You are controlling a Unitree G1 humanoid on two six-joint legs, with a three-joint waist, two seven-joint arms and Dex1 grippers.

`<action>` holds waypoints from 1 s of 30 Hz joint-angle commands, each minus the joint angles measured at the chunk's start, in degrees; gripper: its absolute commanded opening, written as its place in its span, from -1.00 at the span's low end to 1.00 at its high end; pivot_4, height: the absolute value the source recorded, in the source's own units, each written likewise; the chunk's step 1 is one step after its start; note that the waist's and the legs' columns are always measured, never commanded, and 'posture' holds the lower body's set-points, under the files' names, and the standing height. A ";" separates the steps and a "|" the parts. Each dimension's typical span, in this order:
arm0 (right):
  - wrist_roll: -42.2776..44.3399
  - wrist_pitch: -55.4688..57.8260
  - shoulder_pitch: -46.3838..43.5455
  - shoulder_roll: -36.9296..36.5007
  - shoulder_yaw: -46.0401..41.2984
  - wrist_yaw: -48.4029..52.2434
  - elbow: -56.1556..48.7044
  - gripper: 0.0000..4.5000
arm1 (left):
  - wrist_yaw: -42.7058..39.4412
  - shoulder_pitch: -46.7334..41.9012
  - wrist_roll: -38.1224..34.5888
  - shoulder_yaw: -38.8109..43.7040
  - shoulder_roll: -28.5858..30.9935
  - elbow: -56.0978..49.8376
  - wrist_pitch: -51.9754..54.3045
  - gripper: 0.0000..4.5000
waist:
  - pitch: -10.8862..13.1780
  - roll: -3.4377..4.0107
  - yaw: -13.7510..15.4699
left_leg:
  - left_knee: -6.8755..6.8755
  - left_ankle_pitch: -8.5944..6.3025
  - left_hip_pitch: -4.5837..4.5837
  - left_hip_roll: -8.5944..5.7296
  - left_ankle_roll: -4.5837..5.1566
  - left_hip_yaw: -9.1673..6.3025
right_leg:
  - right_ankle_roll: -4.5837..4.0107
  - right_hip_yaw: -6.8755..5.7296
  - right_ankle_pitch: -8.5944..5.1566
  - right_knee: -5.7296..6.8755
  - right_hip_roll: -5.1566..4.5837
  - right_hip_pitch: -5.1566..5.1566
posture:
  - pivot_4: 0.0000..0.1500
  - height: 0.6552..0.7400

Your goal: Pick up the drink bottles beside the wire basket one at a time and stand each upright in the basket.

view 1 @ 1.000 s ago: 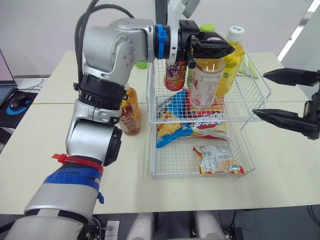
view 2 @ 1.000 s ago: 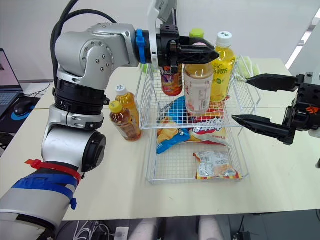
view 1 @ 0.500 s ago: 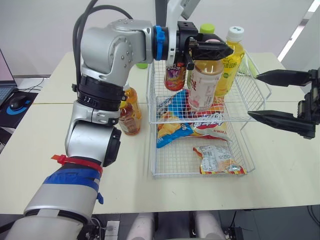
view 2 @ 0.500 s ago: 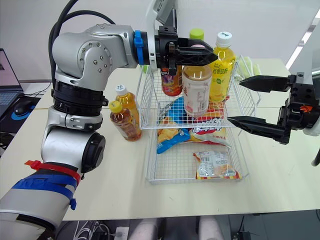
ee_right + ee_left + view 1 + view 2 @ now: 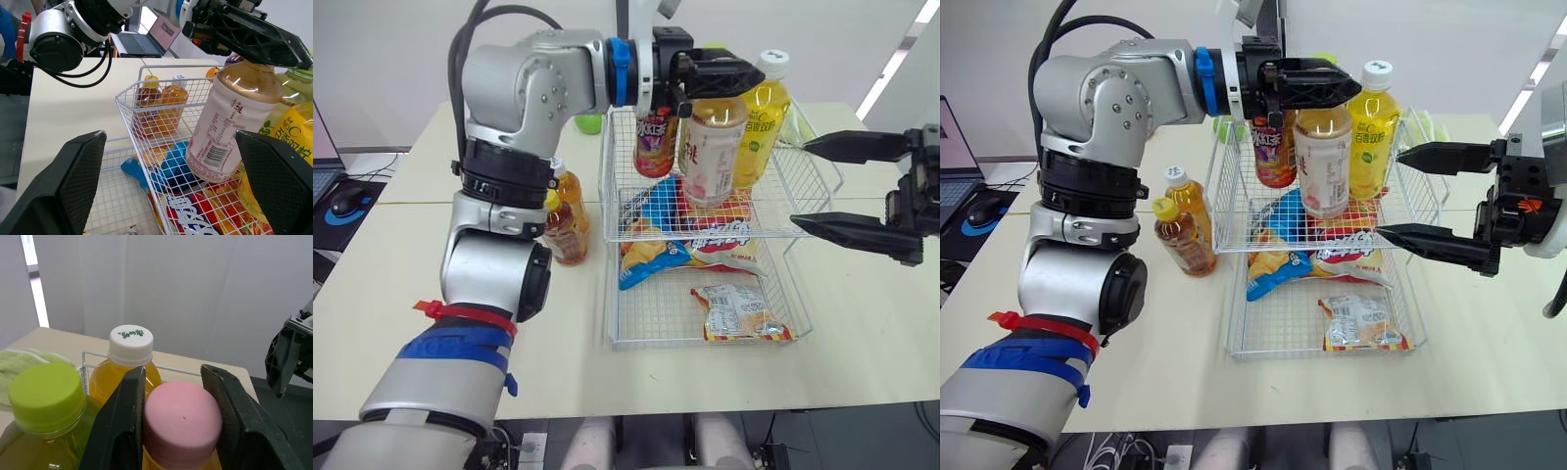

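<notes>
Office or lab, laptop (image 5: 952, 132), mouse (image 5: 350, 200) on blue pad (image 5: 331, 214), cream tables (image 5: 401, 257), white walls (image 5: 391, 49).

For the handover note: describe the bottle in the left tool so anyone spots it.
On the table, find the upper tier of the wire basket. The bottle is frontmost there, its cap gripped by the left tool. Only it has a pink cap and milky beige drink.

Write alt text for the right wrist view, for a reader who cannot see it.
The left gripper grips a pale milk-tea bottle by its top, its base inside the wire basket above snack bags. The right gripper is open in the foreground, and two amber bottles stand on the table beyond the basket.
</notes>
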 commanded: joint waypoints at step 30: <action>-4.29 -1.23 -0.47 -3.04 -2.23 3.96 3.40 1.00 | -7.39 0.05 -4.07 -1.18 5.65 -9.81 1.37 -0.38 | 0.03 0.11 0.29 | 0.06 0.00 -0.05 0.00 0.00 0.01 | 0.05 0.03 0.04 0.00 0.01 -0.02 | 1.00 1.00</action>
